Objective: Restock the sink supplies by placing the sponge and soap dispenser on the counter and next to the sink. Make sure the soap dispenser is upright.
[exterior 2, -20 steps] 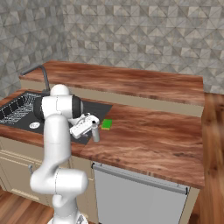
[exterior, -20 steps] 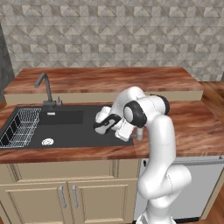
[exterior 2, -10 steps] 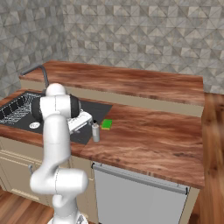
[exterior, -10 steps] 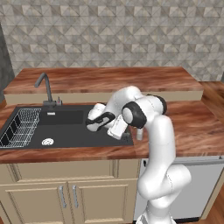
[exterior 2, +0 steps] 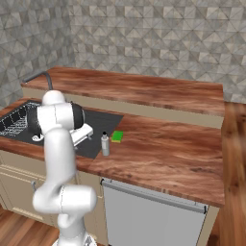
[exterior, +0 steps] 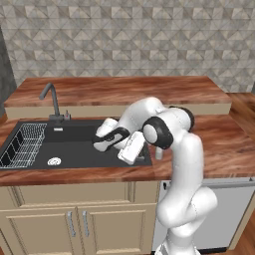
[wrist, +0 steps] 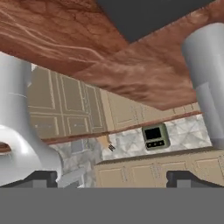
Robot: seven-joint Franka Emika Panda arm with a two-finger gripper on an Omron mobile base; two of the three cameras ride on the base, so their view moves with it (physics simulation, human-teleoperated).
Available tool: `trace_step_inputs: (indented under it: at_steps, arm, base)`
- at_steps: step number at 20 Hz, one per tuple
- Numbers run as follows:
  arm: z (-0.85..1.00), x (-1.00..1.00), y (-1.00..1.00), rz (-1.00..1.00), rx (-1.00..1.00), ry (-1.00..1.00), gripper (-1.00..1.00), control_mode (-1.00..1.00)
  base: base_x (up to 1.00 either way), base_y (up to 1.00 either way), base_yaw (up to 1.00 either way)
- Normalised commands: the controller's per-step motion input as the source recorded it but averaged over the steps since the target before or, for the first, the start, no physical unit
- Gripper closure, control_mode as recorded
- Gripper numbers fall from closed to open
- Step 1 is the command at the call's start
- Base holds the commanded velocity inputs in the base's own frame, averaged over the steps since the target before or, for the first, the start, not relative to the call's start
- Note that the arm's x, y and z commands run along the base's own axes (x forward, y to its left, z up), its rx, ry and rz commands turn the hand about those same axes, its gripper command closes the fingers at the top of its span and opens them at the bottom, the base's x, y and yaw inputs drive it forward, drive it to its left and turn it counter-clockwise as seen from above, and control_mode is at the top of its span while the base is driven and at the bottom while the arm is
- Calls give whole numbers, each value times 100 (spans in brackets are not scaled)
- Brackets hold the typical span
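Observation:
The grey soap dispenser (exterior 2: 104, 144) stands upright on the reddish-brown counter (exterior 2: 158, 153), just off the right edge of the black sink (exterior 2: 103, 120). Right behind it lies the green sponge (exterior 2: 117, 136), flat on the wood. My gripper (exterior 2: 89, 136) hangs over the sink's right basin, a short way left of the dispenser and apart from it. In the hand view the gripper (wrist: 111, 179) is open wide with nothing between its fingertips, and the dispenser (wrist: 205, 78) rises at the right edge. From the left base view the gripper (exterior: 124, 157) is low over the sink (exterior: 69, 144).
A dark gooseneck faucet (exterior: 50, 97) stands behind the sink and a wire rack (exterior: 25, 144) fills its left basin. A raised wooden ledge (exterior: 124, 89) runs along the back. Bare counter (exterior: 219, 144) stretches right of the arm.
My hand has drawn back to the left from the soap dispenser and now hangs over the sink. The dispenser stays standing on its own beside the sponge.

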Motion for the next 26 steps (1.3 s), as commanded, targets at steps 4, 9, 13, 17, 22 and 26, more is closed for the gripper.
trace_step_inputs:
  at_steps: [4,9,13,17,22,26]
  arm:
    - [43,-100,0,0,0,-21,-100,-100]
    - [77,-99,0,0,0,-17,-100,-100]
    - [76,-99,0,0,0,-16,-100,-100]
    - [70,-100,0,0,0,-15,-100,-100]
    - [69,-99,-6,0,0,-16,-100,-100]
    - [85,-75,-25,0,0,-19,-100,-100]
  base:
    - [0,0,0]
    - [0,0,0]
    - [0,0,0]
    - [0,0,0]
    - [0,0,0]
    - [0,0,0]
